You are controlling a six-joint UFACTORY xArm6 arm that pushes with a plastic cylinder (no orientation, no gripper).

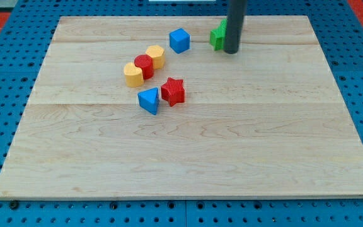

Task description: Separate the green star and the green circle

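My tip (230, 51) rests on the board near the view's top, right of centre. Green block material (217, 36) shows just left of the rod, touching it or very close, and the rod hides part of it. I cannot tell whether this is the green star, the green circle, or both pressed together. No other green block shows anywhere on the board.
A blue cube (179, 40) sits left of the green. A diagonal row of a yellow block (155, 56), a red cylinder (144, 66) and a yellow block (133, 74) lies further left. A red star (173, 91) and a blue triangle (149, 101) sit below them.
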